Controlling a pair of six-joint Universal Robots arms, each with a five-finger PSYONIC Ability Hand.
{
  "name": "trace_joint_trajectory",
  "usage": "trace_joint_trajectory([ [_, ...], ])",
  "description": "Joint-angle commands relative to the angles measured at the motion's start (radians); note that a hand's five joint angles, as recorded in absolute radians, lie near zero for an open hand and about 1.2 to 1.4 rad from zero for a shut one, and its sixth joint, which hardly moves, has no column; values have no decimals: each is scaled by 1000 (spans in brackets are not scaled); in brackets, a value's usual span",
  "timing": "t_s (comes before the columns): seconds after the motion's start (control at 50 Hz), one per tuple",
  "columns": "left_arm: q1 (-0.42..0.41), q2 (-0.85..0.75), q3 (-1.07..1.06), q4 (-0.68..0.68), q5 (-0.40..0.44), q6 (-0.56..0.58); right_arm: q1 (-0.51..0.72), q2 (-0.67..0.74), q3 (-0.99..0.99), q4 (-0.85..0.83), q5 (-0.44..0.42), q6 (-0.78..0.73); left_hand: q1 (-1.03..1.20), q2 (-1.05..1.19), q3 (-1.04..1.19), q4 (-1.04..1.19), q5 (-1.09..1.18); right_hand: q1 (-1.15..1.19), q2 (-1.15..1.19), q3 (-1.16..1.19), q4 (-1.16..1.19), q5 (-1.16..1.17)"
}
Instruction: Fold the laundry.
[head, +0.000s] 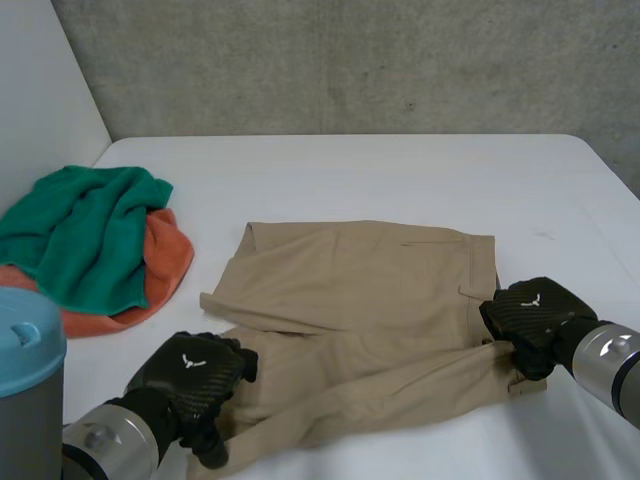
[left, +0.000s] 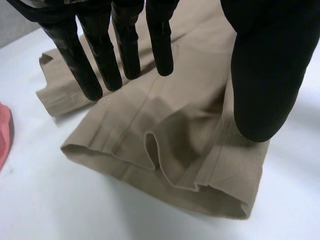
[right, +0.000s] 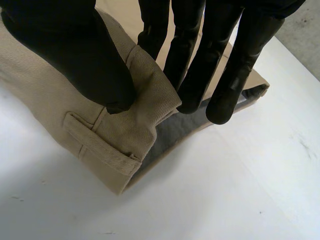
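Head view: one pair of tan shorts (head: 360, 290) lies spread in the middle of the white desk (head: 350, 170). Two towels are piled well apart from it, a green towel (head: 90, 225) on top of an orange towel (head: 165, 260). The left hand (head: 195, 375) sits on a leg end of the shorts and the right hand (head: 530, 315) at the waistband end.

Left wrist view: the left hand (left: 265, 75) is spread wide. Its straight fingers (left: 75, 55) rest their tips on the leg cloth, and the thumb presses down just beside the hem. The leg lies rumpled under it with its hem gaping open in raised folds.

Right wrist view: the right hand (right: 75, 50) pinches the waistband between the thumb and fingers (right: 240, 65). This lifts a fold of the shorts (right: 150, 95), showing the grey lining, beside one belt loop (right: 100, 145).
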Motion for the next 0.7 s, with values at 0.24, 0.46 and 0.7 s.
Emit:
trace_joint_trajectory([
  [0.24, -15, -84, -29, -25, 0, -57, 0, 10, 10, -12, 1, -4, 257, 276, 271, 282, 283, 437, 229, 203, 207, 224],
  [0.46, -75, -106, 25, 81, -17, -8, 8, 9, -7, -22, 13, -12, 923, 942, 937, 948, 949, 437, 229, 203, 207, 224],
  [0.7, -11, -388, 401, 465, -128, 442, 43, 130, -197, -158, 96, 11, 923, 942, 937, 948, 949, 437, 229, 203, 207, 224],
])
